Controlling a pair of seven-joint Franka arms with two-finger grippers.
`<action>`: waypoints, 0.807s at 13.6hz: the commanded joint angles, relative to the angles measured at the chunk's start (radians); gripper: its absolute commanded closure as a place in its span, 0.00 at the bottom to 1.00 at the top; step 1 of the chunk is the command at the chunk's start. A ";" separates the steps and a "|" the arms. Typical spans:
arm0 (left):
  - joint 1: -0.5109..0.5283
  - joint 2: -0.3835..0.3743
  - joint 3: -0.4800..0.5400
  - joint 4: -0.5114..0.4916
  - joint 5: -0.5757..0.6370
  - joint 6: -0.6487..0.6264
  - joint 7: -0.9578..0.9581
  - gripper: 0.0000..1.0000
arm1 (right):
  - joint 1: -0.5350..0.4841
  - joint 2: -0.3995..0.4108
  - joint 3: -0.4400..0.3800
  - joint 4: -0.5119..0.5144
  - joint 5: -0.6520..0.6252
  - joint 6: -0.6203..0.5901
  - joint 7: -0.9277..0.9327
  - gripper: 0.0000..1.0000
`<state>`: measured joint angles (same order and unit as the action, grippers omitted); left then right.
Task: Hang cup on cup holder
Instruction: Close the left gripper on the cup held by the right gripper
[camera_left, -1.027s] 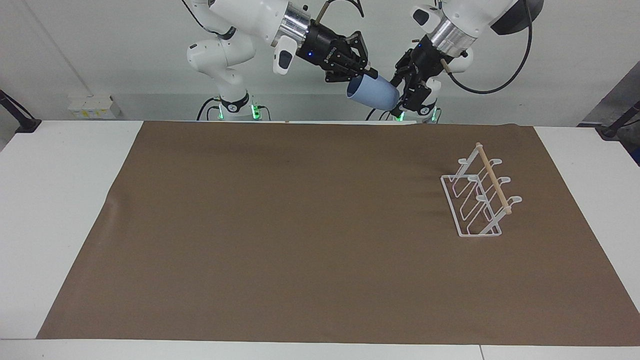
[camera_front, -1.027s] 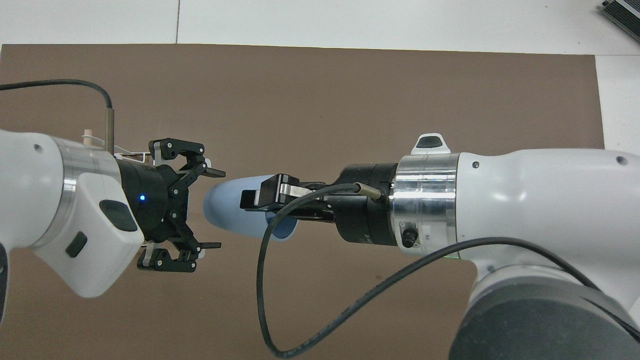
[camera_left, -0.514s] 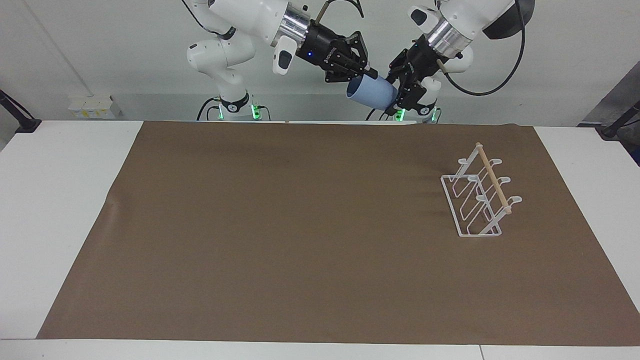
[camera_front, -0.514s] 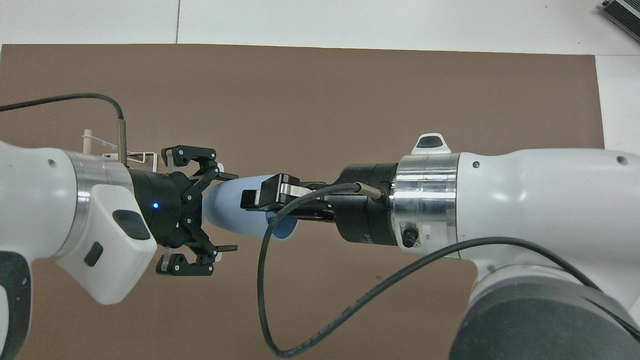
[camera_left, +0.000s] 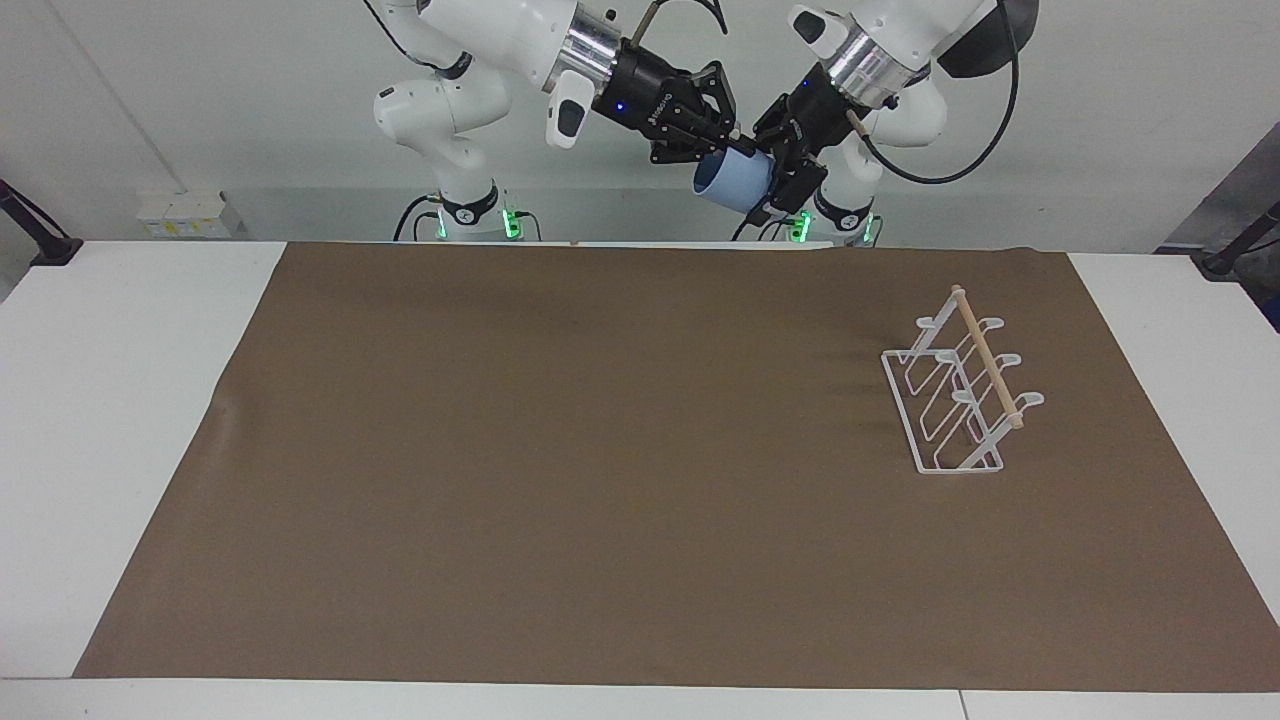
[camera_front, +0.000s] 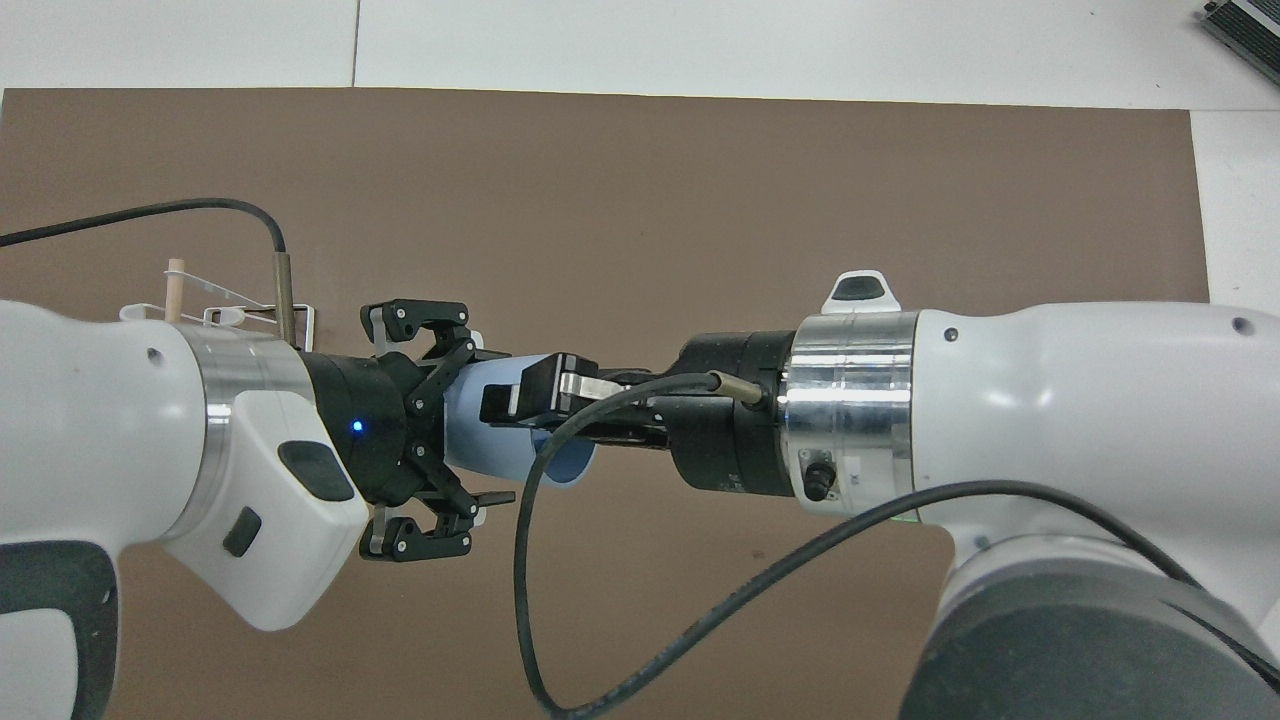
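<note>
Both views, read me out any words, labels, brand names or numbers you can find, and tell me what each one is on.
Right gripper: pale lettering on its black body in the facing view, too small to read.
Left gripper: no readable marking.
Cup, held in the air between both grippers: plain, no text.
Cup holder: no text.
Brown mat: no text.
Nothing legible in the overhead view.

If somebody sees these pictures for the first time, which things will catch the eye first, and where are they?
The two arms meet in the air over the robots' edge of the brown mat: the right gripper holds a light blue cup by its rim. The left gripper is open, with its fingers around the cup's base. The white wire cup holder stands bare on the mat toward the left arm's end.
</note>
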<state>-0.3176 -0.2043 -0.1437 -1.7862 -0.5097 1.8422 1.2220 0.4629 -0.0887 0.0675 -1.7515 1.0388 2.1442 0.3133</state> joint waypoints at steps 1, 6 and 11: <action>-0.025 -0.034 0.007 -0.038 -0.010 0.008 -0.015 1.00 | 0.000 -0.016 -0.002 -0.019 0.024 0.028 0.004 1.00; -0.024 -0.035 0.007 -0.041 -0.006 0.003 -0.018 1.00 | -0.004 -0.014 -0.002 -0.019 0.024 0.028 0.004 1.00; -0.025 -0.035 0.007 -0.042 0.003 0.003 -0.016 1.00 | -0.010 -0.011 -0.003 -0.017 0.021 0.033 0.007 0.34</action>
<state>-0.3242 -0.2055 -0.1456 -1.7936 -0.5091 1.8438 1.2198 0.4627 -0.0933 0.0610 -1.7574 1.0394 2.1605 0.3239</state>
